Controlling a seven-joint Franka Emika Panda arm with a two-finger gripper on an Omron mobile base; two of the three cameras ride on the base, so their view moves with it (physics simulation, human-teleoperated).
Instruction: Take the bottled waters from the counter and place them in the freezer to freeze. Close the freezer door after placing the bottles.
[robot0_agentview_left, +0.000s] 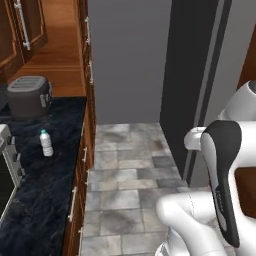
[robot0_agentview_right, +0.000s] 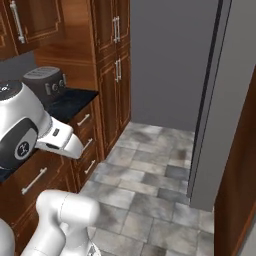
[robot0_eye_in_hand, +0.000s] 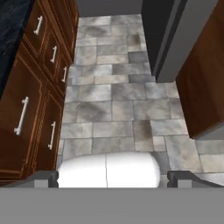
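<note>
**Pincer wide and empty, one bottle waiting on the surface**

Nearest, the two small dark fingertips of the pincer (robot0_eye_in_hand: 112, 177) are seen far apart at the bottom of the hand view, with nothing held between them; it is aimed down at the grey stone-tiled floor (robot0_eye_in_hand: 111, 109), so it is judged to be in transit rather than lined up for a grasp. To its left, the brown wooden drawers with pale bar handles (robot0_eye_in_hand: 35, 109) are passed under the black marble-patterned surface with faint white veins (robot0_agentview_left: 45, 185).

Further on, one small clear ribbed plastic bottle with a teal cap and white label (robot0_agentview_left: 46, 143) is stood upright on that surface, well apart from the arm, which suggests fetching is not yet done. A second bottle cannot be made out. Behind it a dark grey rounded toaster (robot0_agentview_left: 29, 96) is set against the wall.

Farthest, the tall flat grey freezer is seen from the side, its door apparently shut; the freezer shelves are hidden from these angles.
</note>
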